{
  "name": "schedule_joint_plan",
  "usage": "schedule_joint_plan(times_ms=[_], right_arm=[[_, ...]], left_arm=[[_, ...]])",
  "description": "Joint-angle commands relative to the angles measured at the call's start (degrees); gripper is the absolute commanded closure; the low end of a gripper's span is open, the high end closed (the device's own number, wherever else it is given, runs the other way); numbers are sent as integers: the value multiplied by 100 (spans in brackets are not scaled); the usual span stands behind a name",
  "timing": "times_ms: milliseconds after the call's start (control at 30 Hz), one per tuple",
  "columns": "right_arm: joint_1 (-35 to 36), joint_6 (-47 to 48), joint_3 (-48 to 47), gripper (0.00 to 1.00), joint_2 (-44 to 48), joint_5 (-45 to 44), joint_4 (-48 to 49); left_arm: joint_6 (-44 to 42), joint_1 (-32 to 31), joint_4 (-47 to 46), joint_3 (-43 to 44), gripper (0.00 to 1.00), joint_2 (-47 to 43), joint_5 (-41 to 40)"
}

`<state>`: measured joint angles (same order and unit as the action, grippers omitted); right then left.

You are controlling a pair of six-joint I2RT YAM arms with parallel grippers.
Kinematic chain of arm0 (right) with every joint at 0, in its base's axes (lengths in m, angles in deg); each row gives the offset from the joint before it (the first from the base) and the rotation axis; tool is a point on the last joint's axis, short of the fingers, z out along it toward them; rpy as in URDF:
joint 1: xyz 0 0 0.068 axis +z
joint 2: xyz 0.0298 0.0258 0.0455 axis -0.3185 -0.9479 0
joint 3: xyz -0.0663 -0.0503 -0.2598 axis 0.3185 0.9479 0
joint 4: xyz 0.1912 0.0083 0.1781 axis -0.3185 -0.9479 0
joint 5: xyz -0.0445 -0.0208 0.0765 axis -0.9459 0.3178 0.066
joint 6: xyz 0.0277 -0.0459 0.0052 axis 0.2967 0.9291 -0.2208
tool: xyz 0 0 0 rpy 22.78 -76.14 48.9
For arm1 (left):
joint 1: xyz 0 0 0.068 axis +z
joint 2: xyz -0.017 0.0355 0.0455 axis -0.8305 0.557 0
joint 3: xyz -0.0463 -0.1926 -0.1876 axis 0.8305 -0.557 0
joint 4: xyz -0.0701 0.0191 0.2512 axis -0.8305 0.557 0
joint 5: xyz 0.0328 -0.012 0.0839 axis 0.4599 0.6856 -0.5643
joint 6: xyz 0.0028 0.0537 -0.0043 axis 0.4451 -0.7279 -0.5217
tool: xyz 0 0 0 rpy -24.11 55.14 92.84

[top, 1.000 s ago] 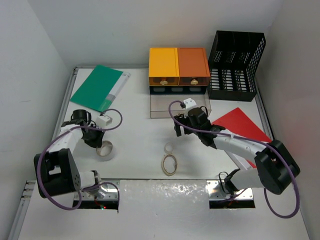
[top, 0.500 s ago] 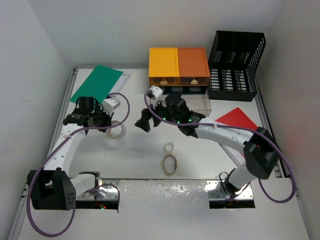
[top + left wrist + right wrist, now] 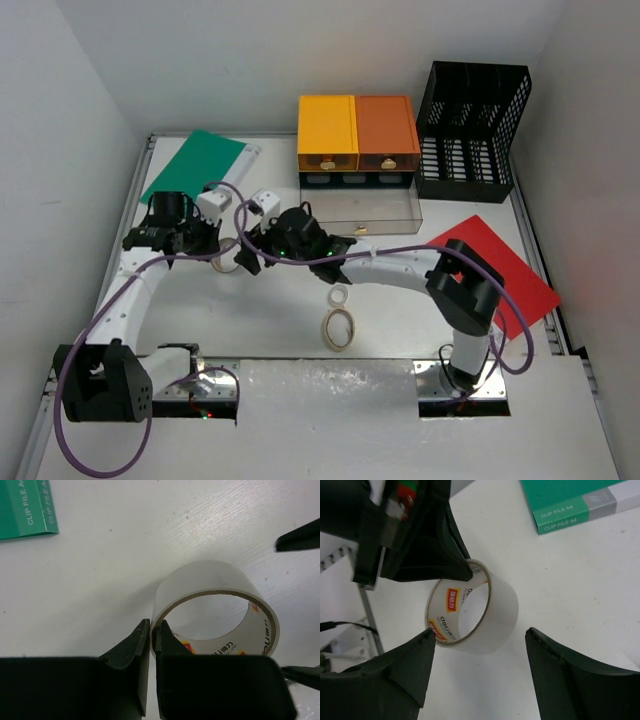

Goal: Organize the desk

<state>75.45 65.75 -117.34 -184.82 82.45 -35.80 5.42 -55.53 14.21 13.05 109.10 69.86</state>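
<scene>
Nearest the arm bases, a large tape ring (image 3: 339, 328) and a small tape ring (image 3: 339, 297) lie flat and loose on the desk (image 3: 290, 310), the white tabletop spread under everything. Further in, left of centre, the left gripper (image 3: 151, 630) is pinched narrow on the wall of a clear tape roll (image 3: 215, 580), one finger inside the core and one outside, which holds the roll up clear of the desk. The right gripper (image 3: 479, 634) faces it with its fingers wide, one on each side of the roll and neither touching; this looks like a handover being set up. A red folder (image 3: 490, 265) lies to the right. Beyond are a clear tray (image 3: 360, 212), yellow and orange drawers (image 3: 357, 133), a black mesh rack (image 3: 470, 130) and, far left, a green clip file (image 3: 195, 170), likely the storage ends.
</scene>
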Motion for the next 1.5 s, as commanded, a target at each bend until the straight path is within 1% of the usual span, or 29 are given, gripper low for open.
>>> schedule_joint_plan(times_ms=[0,33,67,133,200,267,367,433,633,667,700,733,767,933,1100,1167,1233,1300,1333,1400,1433,1467], right_arm=[[323,97,-370,30,-210,-1094,411],[367,114,-458,32,-324,-1382,359],[393,114,-459,32,-394,-1385,358],[464,246,-573,32,-526,-1709,262],[490,273,-469,33,-685,-2033,454],[490,229,-459,36,-851,-2228,560],[490,237,-748,43,-1097,-2588,386],[490,272,-837,46,-1194,-2877,341],[490,247,-794,69,-1388,-3221,516],[490,237,-767,79,-1397,-3257,551],[490,229,-741,84,-1397,-3274,578],[490,255,-723,95,-1397,-3318,578],[490,281,-732,100,-1397,-3353,569],[482,378,-531,100,-1327,-3608,744],[473,562,-354,100,-1248,-3582,1008],[438,615,-196,100,-1230,-3434,1263],[403,511,-82,100,-1195,-3126,1360],[394,475,-3,100,-1160,-3003,1422],[394,466,111,100,-1134,-3002,1518],[385,448,217,100,-1063,-3011,1571],[341,431,304,100,-1046,-3028,1597],[315,413,357,100,-1019,-3028,1589]], left_arm=[[303,-10,-149,311,100,-290,38],[303,-10,-140,302,100,-316,29],[303,-18,-140,302,100,-317,-6],[338,-10,-149,293,100,-334,-67],[364,-10,-167,284,100,-334,-68],[356,-18,-167,258,100,-334,46],[330,-10,-149,249,100,-378,213],[260,-10,-114,249,100,-413,440],[136,-18,-79,205,100,-519,854],[110,-10,-61,205,100,-536,916],[75,-10,-44,205,100,-545,1003],[31,-18,-18,196,100,-563,1065],[4,-10,0,188,100,-571,1066],[-127,-10,71,170,100,-703,1329],[-338,-18,211,196,100,-827,1593],[-382,-10,273,249,75,-809,1611],[-339,-10,290,293,52,-783,1532],[-207,-10,194,381,45,-756,1331],[-163,-10,159,398,35,-721,1269],[4,-18,36,460,29,-669,1058],[48,-10,27,486,25,-607,1022],[100,-10,18,547,13,-572,996]])
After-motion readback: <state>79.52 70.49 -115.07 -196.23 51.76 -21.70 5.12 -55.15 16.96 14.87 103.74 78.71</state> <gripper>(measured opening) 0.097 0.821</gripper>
